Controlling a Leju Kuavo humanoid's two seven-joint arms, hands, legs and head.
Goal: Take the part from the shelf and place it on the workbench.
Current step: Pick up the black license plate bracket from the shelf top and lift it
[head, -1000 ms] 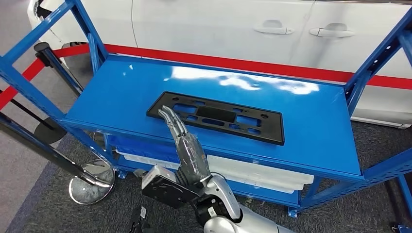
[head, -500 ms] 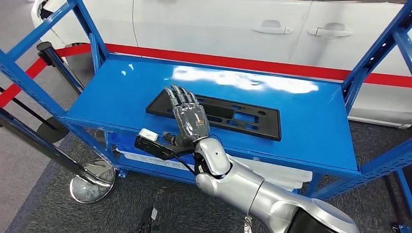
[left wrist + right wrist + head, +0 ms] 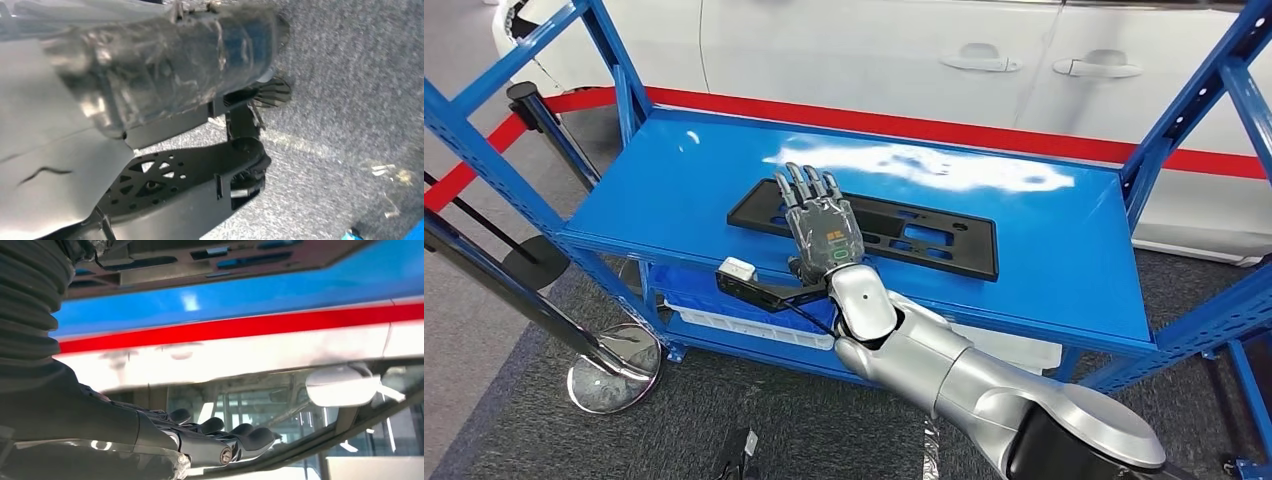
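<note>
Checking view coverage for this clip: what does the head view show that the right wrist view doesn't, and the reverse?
Head view alone: the whole blue shelf, the full outline of the black part lying flat on it, the silver right arm, a stanchion base on the carpet. Right wrist view alone: the car's side mirror and windows, and the right robot hand seen side-on, fingers extended. Both share: the right robot hand over the part's left end, the part, the blue shelf top, the red barrier belt in front of the white car.

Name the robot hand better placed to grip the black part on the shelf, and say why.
Right. The right robot hand is stretched over the black part on the shelf, fingers spread above its left end. The left wrist view looks down at carpet, so that arm likely hangs low.
</note>
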